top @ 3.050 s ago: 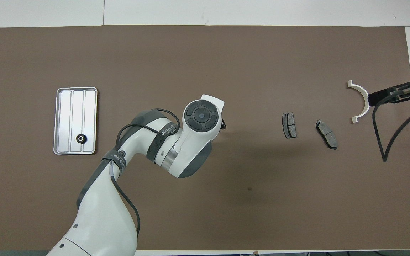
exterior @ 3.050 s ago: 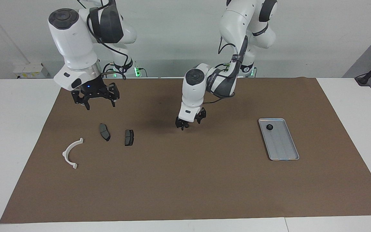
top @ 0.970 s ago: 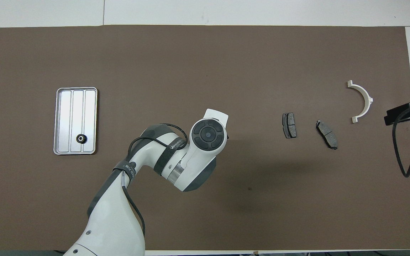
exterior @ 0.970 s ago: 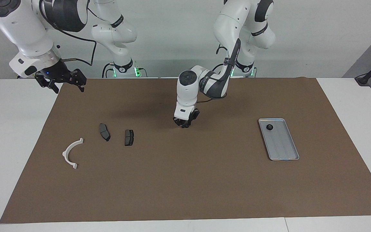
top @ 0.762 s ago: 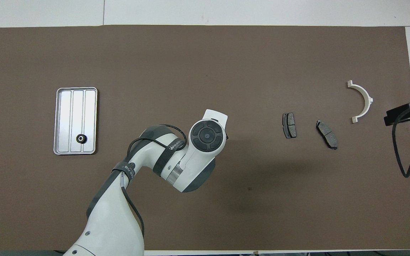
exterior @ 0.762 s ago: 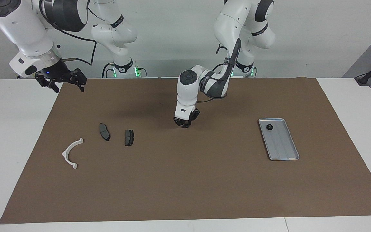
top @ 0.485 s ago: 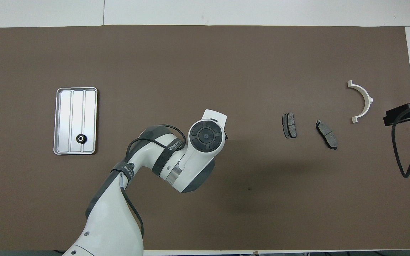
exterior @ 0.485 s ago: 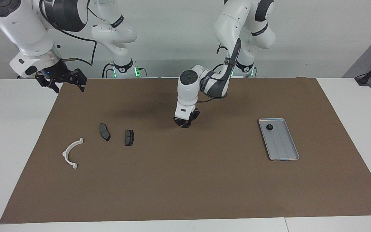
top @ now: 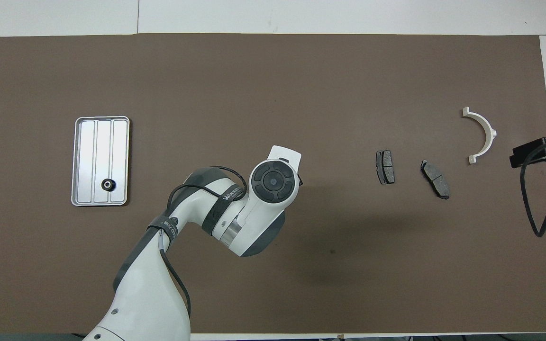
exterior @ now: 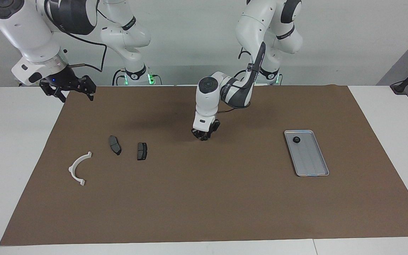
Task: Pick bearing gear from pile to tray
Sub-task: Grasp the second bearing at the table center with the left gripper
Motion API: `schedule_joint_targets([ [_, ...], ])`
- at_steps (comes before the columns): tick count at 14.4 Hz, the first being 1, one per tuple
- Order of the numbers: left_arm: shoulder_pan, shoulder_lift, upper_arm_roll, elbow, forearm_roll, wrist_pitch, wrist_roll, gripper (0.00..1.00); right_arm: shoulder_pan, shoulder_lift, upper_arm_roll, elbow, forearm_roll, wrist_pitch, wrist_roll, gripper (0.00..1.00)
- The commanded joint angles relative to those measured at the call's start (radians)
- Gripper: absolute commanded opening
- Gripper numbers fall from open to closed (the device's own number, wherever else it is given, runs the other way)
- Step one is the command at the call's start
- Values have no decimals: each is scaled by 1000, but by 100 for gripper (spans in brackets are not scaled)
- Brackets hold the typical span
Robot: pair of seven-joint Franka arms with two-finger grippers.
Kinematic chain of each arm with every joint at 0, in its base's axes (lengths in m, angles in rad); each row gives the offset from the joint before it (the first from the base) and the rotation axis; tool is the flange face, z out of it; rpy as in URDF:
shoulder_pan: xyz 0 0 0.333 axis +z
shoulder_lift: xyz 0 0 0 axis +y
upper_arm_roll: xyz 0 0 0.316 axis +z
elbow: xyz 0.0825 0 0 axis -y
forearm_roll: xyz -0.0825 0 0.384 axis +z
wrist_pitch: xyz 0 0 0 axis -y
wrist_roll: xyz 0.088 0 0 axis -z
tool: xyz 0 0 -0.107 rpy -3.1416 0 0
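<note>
Tray [exterior: 312,166] on brown mat [exterior: 204,198]; left gripper [exterior: 203,137] grip unclear, right gripper [exterior: 72,92] spread.

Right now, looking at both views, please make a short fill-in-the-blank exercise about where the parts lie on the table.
1. The small black gear lies in the ____.
2. The number of dark grey plates on the brown mat is ____.
3. The white curved bracket lies toward the ____ arm's end of the table.

Missing words: tray; two; right
</note>
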Motion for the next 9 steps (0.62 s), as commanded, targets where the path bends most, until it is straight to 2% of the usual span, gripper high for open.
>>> schedule_joint_targets([
  [1, 1, -14, 18, -45, 14, 40, -10, 19, 3, -26, -5, -28, 20, -2, 12, 100],
  [3, 1, -13, 18, -45, 14, 40, -10, 0, 3, -26, -5, -30, 20, 0, 14, 100],
  [9, 0, -14, 41, -28, 15, -5, -17, 0, 6, -26, -3, -30, 20, 7, 14, 100],
])
